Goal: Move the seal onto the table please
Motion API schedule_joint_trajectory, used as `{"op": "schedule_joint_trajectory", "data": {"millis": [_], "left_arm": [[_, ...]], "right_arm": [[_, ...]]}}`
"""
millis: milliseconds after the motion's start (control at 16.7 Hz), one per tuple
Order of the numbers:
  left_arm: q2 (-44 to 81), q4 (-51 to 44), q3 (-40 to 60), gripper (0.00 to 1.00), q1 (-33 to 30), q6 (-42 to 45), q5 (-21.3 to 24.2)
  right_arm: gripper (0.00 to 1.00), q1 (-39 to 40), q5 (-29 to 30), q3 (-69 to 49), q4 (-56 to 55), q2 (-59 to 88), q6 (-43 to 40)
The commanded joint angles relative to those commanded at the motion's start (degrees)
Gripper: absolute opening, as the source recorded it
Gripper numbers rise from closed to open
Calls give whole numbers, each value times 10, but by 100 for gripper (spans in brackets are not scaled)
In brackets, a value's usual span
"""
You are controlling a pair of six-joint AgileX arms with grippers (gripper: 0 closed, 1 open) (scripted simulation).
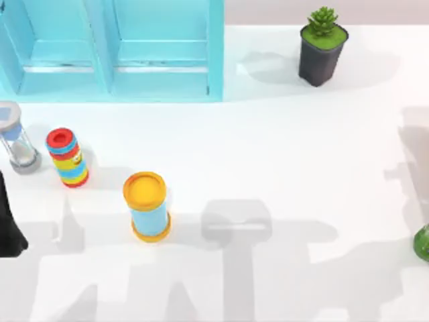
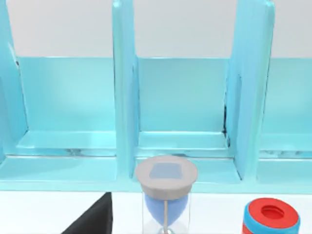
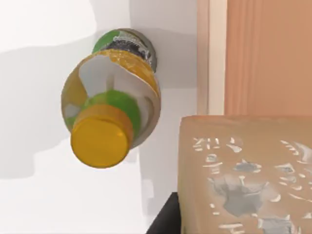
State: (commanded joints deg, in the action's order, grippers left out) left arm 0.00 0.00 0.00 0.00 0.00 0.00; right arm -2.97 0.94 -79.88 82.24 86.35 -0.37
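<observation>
Tan seal fills right wrist view, grip state indeterminate; bottle just beside risks toppling.

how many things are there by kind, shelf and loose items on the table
Shelf unit: 1
Potted plant: 1
Hourglass: 1
Cylinders, red-topped striped cylinder and yellow-topped blue cylinder: 2
Bottle, green and orange with a yellow cap: 1
Seal, tan block close to the right wrist camera: 1
Total: 7
</observation>
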Motion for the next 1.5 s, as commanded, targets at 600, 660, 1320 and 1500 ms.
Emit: {"op": "schedule_joint_trajectory", "data": {"millis": [600,660,1320,1500], "left_arm": [[0,0,0,100,0,0,0],[0,0,0,100,0,0,0],[0,0,0,100,0,0,0],[0,0,0,100,0,0,0]], "right_arm": [[0,26,-1,-25,-3,13,17],[0,29,3,-38,-9,15,25],[0,217,-2,-129,-148,256,210],[0,256,-7,-134,-170,311,243]]}}
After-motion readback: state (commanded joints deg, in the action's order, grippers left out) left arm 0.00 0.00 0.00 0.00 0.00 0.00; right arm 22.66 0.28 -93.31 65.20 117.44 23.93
